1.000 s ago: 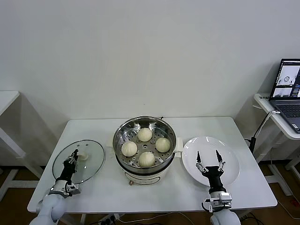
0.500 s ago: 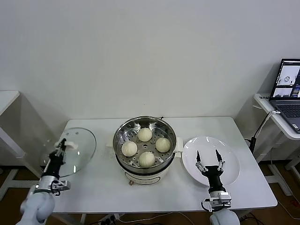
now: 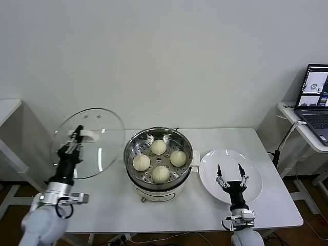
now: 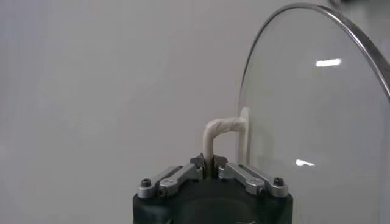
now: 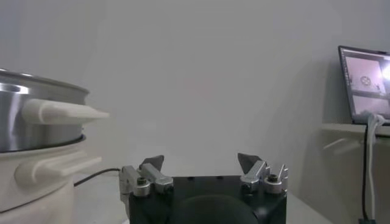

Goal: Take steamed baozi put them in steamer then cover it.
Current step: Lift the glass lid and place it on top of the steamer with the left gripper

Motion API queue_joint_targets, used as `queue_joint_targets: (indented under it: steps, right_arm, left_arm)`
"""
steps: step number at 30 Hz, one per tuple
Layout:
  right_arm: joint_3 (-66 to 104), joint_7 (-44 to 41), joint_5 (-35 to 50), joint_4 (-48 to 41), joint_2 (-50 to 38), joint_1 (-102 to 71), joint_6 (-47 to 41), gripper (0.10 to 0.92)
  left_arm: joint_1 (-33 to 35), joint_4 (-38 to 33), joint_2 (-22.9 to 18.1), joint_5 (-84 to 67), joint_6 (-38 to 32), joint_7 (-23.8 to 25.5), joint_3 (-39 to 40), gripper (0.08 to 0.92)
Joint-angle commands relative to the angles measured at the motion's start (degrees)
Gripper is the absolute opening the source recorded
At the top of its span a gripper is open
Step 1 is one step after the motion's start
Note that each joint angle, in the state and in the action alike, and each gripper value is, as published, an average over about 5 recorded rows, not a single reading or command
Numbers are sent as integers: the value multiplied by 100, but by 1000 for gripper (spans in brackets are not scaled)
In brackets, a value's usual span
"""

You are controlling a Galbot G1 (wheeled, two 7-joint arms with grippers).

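Pinching the cover [image 3: 88, 142] by its handle, the left end effector [image 3: 73, 142] is holding it tilted at frame left, clear of the steamer [image 3: 158, 155], while the right end effector [image 3: 230, 177] is idling spread.

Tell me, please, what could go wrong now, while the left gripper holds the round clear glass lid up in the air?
The left gripper pinches only the thin cream bar handle of the round clear glass lid, so the tilted lid could swing or slip. Lowered off-centre, its rim might strike the shiny steel steamer wall or press a cream-white bun.
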Motion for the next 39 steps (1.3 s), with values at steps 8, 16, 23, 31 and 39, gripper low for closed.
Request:
queue_joint_targets:
  steps: [8,16,23,31,39]
  right_arm:
    - [7,8,5,-238,75,171,12,823]
    - [5,-1,2,-314,147,233,20,823]
    - [16,-11,8,-329,159,249,20,823]
    - [5,-19,12,-345,164,258,16,823]
    - [14,-22,25,-362,165,237,18,823]
  left_arm:
    - [-1512,-402,-786,884,2483,1740,3365,195]
    - [-1815,464,-1140,1397,2578,1948,3553,195]
    - [-1916,880,-1295,1699,2483,1870,3561,195]
    - [-1927,1040,-1394,1861,2417,1745,3607,195]
    - [-1948,1189,-1452,1967,2344,1696,3656,195]
